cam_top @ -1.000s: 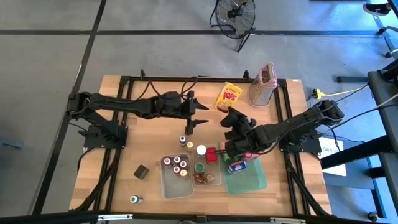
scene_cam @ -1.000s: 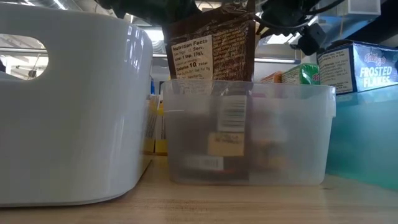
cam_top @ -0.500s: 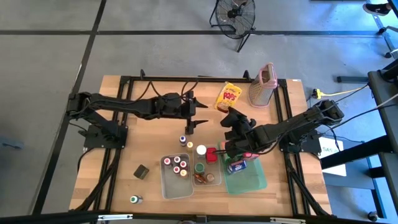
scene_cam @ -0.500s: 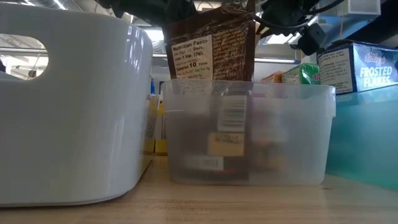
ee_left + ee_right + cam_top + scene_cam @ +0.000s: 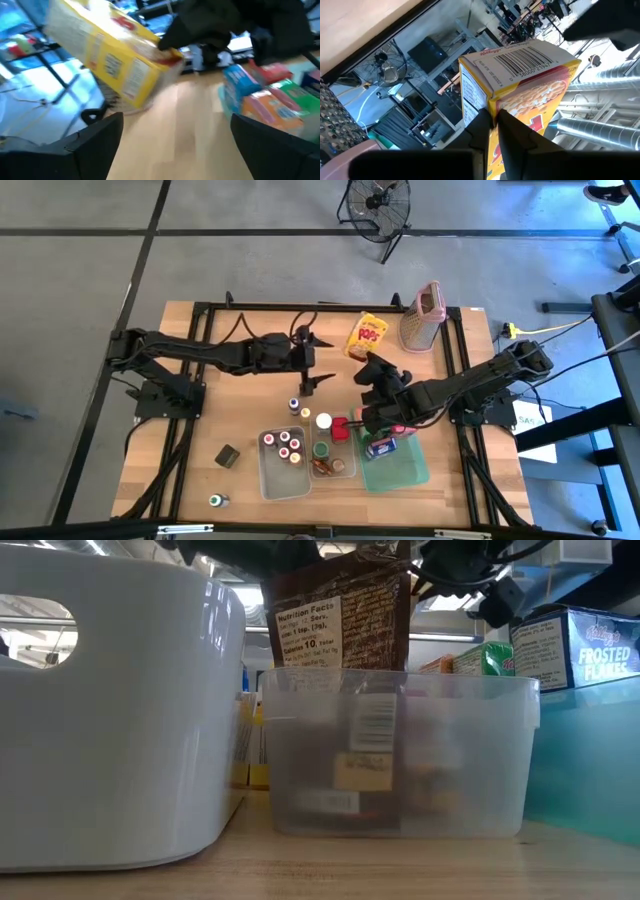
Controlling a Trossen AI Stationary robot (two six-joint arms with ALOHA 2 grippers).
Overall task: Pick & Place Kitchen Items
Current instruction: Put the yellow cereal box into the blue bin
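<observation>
L gripper [image 5: 314, 358] hung w/ fingers spread wide over bare table centre, holding nothing, just beside the yellow carton [image 5: 368, 336] at the far edge. R gripper [image 5: 372, 370], jaws shut on that carton, held it up in the air. Jars [image 5: 283, 445] filled a clear tub [image 5: 268, 478]; blue carton [image 5: 381, 446] lay in green tray [image 5: 405, 472].

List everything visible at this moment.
metal grater with pink top: one, silver, far right
yellow cardboard carton: one, yellow, far side, beside grater
clear plastic tubs: two, clear, near side, holding jars
green plastic tray: one, green, right of tubs, holding blue carton
small loose bottles: two, mixed caps, behind tubs
dark block: one, left of tubs
green-capped jar: one, near edge
left gripper: one, dark, jaws open, mid-table
right gripper: one, dark, jaws shut on carton's corner
</observation>
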